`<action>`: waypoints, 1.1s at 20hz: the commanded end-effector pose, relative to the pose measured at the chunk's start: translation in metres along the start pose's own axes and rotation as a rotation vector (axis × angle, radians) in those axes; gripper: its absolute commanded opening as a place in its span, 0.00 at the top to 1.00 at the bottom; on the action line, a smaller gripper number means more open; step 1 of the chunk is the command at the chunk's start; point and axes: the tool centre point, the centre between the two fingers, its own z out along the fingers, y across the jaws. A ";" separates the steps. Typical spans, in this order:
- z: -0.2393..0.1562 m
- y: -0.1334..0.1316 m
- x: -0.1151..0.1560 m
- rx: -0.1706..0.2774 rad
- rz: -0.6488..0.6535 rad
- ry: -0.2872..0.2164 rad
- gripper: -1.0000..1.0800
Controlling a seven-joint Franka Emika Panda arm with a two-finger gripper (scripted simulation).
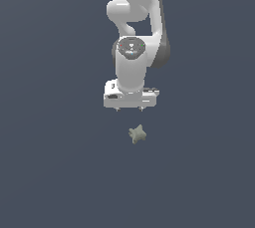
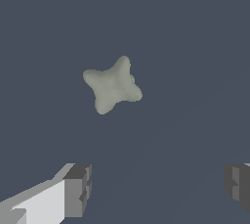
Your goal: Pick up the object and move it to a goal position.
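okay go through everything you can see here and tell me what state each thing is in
gripper: open, fingers spread wide, holding nothing.
object: lying on the grey surface, ungrasped, apart from both fingers, not between them.
arm: pointing down, just beyond the object in the exterior view.

One white, glossy robot arm (image 1: pixel 133 33) in the exterior view, single unit, with one round dark joint cap on it. One white box-shaped gripper (image 1: pixel 129 108) at its end; count of finger stubs under it in that view: two small ones. Wrist view shows two dark grey blocky fingertips (image 2: pixel 78 189), one on each side, wide gap between them, nothing in it. One small pale grey-green lumpy star-shaped object (image 1: pixel 137 134), also one in the wrist view (image 2: pixel 113 85); lobes on it: four. One flat dark blue-grey floor surface (image 1: pixel 50 172). No second object of any kind visible in either view.
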 end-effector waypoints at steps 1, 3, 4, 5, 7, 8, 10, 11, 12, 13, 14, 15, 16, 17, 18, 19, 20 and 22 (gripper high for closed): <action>0.000 0.000 0.000 0.000 0.000 0.000 0.04; 0.000 0.000 0.001 0.000 -0.003 0.001 0.04; 0.000 -0.001 0.001 0.000 -0.007 0.002 0.04; 0.000 -0.002 0.002 0.000 -0.012 0.003 0.04; 0.000 -0.004 0.004 0.001 -0.025 0.007 0.04; 0.000 -0.005 0.005 0.001 -0.030 0.008 0.04; -0.001 -0.006 0.006 0.001 -0.036 0.010 0.04; -0.001 -0.006 0.007 0.001 -0.037 0.011 0.04; -0.001 -0.006 0.006 0.001 -0.037 0.011 0.04; -0.001 -0.006 0.006 0.001 -0.036 0.011 0.04; 0.000 -0.006 0.007 0.001 -0.037 0.010 0.04; 0.000 -0.006 0.007 0.001 -0.040 0.011 0.04; 0.001 -0.006 0.008 0.000 -0.045 0.011 0.04; 0.002 -0.007 0.009 0.000 -0.051 0.012 0.04; 0.003 -0.008 0.011 -0.001 -0.059 0.013 0.04; 0.005 -0.008 0.013 -0.001 -0.070 0.014 0.04; 0.007 -0.009 0.015 -0.002 -0.082 0.015 0.04; 0.013 -0.012 0.020 -0.004 -0.111 0.018 0.04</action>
